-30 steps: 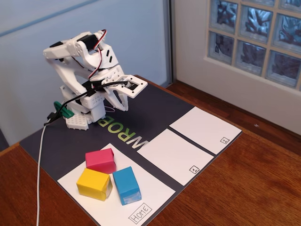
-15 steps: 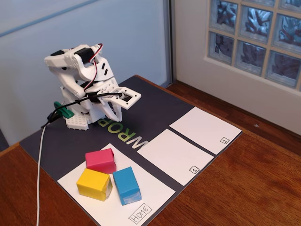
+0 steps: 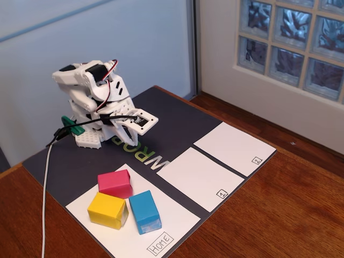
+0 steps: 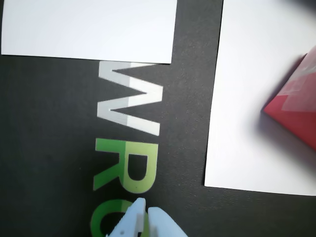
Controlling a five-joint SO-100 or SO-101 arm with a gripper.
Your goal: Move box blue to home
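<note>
Sat folded low at the far left of the dark mat in the fixed view: white five-joint arm, its gripper hanging over the mat's green and white lettering, holding nothing. In the wrist view, gripper seen at the bottom edge, pale fingertips pressed almost together with only a thin slit between, nothing caught in them.

Lay already on the large white paper sheet labelled "Home", near left of the mat: small cyan-blue rectangular block, resting flat toward the sheet's middle, well apart from the gripper. Stood just to its left, touching or nearly touching: yellow block. Sat just beyond both, on the sheet's far part: pink block, close against the yellow one. Showed as a blurred red-pink corner at the right edge of the wrist view, on the same white sheet.

Lay bare to the right along the mat: smaller white sheet marked "1", then another marked "2" farther right. Rested under everything: brown wooden table.
</note>
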